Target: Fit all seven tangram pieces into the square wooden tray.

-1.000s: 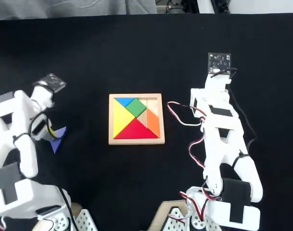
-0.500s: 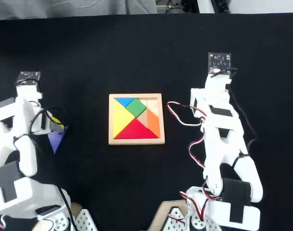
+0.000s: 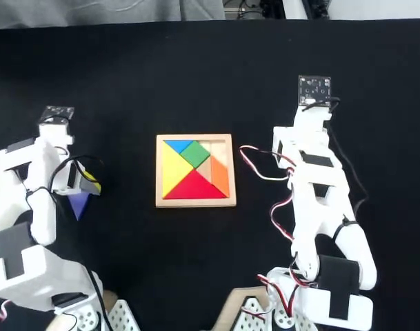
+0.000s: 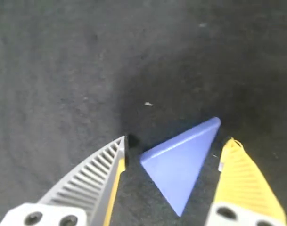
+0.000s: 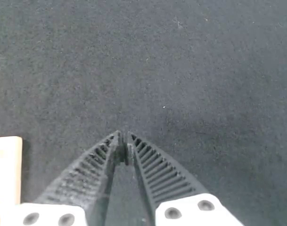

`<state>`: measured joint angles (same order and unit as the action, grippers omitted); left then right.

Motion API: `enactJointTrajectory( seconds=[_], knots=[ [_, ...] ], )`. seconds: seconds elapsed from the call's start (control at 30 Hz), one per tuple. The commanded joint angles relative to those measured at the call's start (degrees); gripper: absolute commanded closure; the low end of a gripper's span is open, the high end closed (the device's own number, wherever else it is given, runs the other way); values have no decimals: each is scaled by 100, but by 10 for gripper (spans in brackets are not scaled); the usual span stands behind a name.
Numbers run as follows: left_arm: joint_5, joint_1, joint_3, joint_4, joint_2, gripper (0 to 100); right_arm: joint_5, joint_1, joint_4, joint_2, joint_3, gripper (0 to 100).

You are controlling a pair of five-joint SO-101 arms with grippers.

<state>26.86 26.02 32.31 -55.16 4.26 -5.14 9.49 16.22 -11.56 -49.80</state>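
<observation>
Left gripper (image 4: 177,140): we see its jaws apart, either side of the blue triangle (image 4: 178,165), left of the tray (image 3: 196,203);
Right gripper (image 5: 123,136): jaws together, right of the tray

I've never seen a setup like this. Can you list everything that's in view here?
Table cloth: one, black, under everything.
Wooden tray: one, pale wood, square, mid-table between the arms.
Pieces in the tray: five seen, blue, green, yellow, red and orange; a pale patch beside the orange one may be bare wood.
Loose triangle: one, blue-violet, flat on the cloth off the tray's side, by the left arm.
Arms: two, white, one on each side of the tray.
Left gripper: one, grey and yellow fingers, open, astride the loose triangle.
Right gripper: one, black fingers, shut, above bare cloth near the tray.
</observation>
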Motion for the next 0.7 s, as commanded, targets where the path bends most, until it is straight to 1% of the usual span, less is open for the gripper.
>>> enactJointTrajectory(
  seconds=[0.0,0.17,0.27,0.4,0.57,0.67],
  knots=[
    [387,-171,-31,35,-88,686,-44,-70,-105,22,286,984],
    [756,-207,119,44,-79,687,-44,-70,-105,22,286,984],
    [791,-215,145,44,-88,688,-44,-70,-105,22,286,984],
    [853,-171,163,-9,-44,716,-44,-70,-105,22,286,984],
    [554,4,145,-9,-88,717,-44,-70,-105,13,286,984],
    [519,-13,198,-26,-79,717,-44,-70,-105,13,286,984]
  ],
)
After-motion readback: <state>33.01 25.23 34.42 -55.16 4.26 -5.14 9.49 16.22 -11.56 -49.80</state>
